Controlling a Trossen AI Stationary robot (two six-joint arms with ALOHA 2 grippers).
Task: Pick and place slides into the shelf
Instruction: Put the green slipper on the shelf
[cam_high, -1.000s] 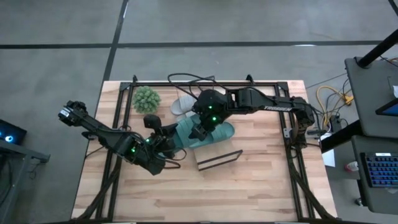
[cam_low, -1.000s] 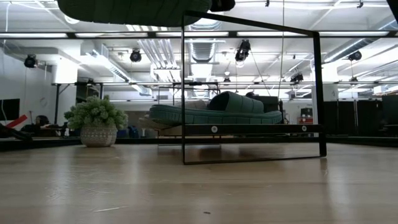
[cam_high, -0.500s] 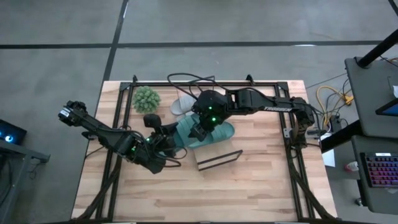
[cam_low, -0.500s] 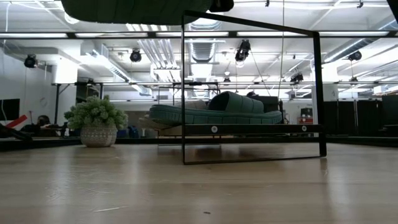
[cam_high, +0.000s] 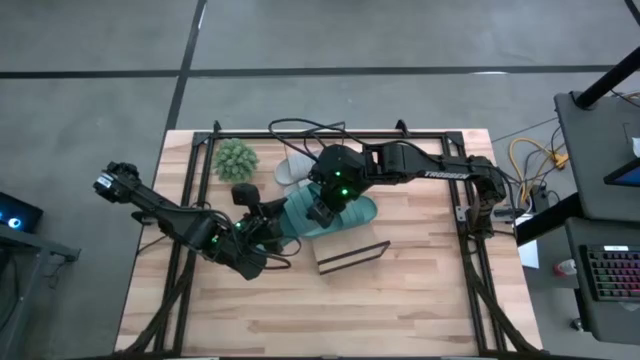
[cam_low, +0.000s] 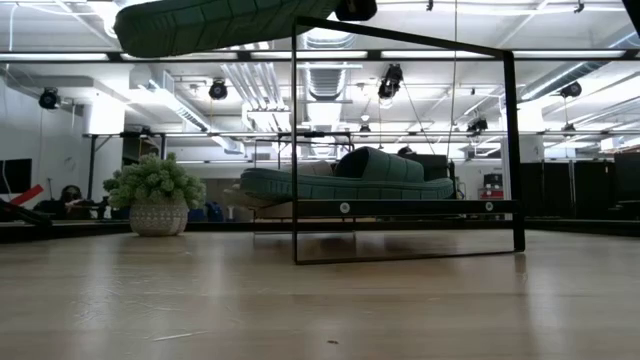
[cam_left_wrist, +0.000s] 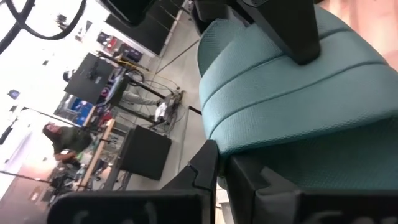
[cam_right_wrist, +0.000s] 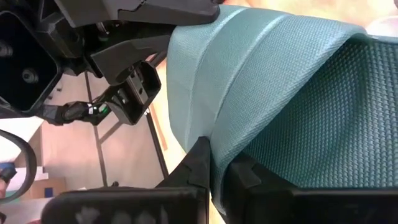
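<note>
Over the wooden table, both end effectors pinch one teal slide

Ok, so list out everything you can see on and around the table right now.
raised teal slide: one, teal green, up in the air above the table
lying teal slide: one, teal green, flat on the shelf farther back
grey slide: one visible, light grey, beside the plant, partly under the right arm
plant: one, fuzzy green in a pale pot, back left of the table
wire frames: two, black, one standing mid-table, one farther back
table: one, light wood
person: one, in the room beyond
left fingers: dark, shut on the raised teal slide's strap
right fingers: dark, shut on its strap
</note>
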